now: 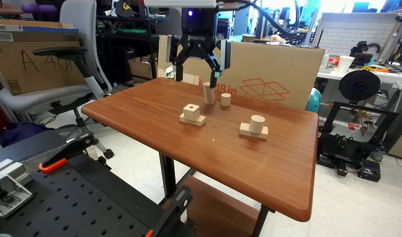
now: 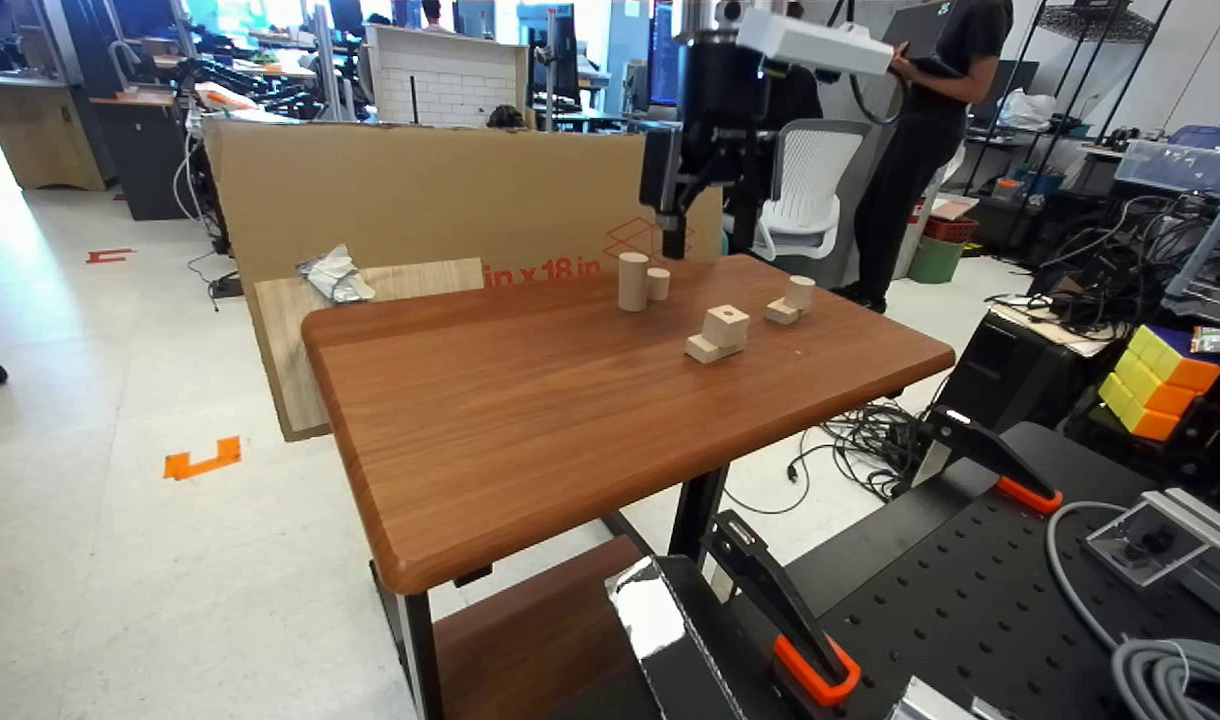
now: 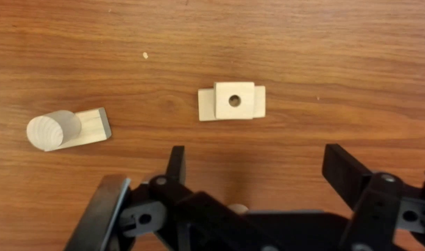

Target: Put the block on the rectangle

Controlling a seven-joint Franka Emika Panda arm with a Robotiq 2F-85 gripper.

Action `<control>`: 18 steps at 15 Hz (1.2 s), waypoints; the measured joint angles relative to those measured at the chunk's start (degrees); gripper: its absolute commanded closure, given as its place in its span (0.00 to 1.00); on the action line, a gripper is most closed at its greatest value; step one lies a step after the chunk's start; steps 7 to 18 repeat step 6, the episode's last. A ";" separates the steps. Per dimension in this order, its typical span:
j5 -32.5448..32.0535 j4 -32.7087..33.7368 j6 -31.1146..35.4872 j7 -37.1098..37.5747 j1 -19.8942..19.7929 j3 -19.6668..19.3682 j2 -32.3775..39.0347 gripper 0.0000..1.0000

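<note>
The block point(image 1: 191, 112) is a pale wooden cube with a round hole in its top. It sits flat on a low rectangular wooden slab point(image 1: 198, 121), whose ends stick out on both sides. The block point(image 2: 726, 327) and slab point(image 2: 703, 350) also show in an exterior view. In the wrist view the block point(image 3: 244, 111) rests near the middle of the slab point(image 3: 206, 104). My gripper point(image 1: 196, 77) is open and empty, well above the table. In the wrist view its fingertips point(image 3: 254, 153) are wide apart, with the block beyond them and touching neither.
A second slab point(image 1: 244, 130) carries a wooden cylinder point(image 1: 257, 124) standing on it. A tall cylinder point(image 1: 209, 94) and a short cylinder point(image 1: 225, 99) stand near the table's far edge, below the gripper. A large cardboard sheet point(image 1: 270, 72) stands behind the table point(image 1: 174, 138).
</note>
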 measured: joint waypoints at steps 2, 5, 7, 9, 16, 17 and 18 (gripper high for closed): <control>0.85 0.04 -3.02 0.43 0.00 0.11 -3.76 0.00; 0.93 -0.15 -4.72 0.64 0.00 0.12 -6.09 0.00; 0.93 -0.24 -4.72 0.68 0.00 0.12 -6.04 0.00; 0.93 -0.24 -4.72 0.68 0.00 0.12 -6.04 0.00; 0.93 -0.24 -4.72 0.68 0.00 0.12 -6.04 0.00; 0.93 -0.24 -4.72 0.68 0.00 0.12 -6.04 0.00; 0.93 -0.24 -4.72 0.68 0.00 0.12 -6.04 0.00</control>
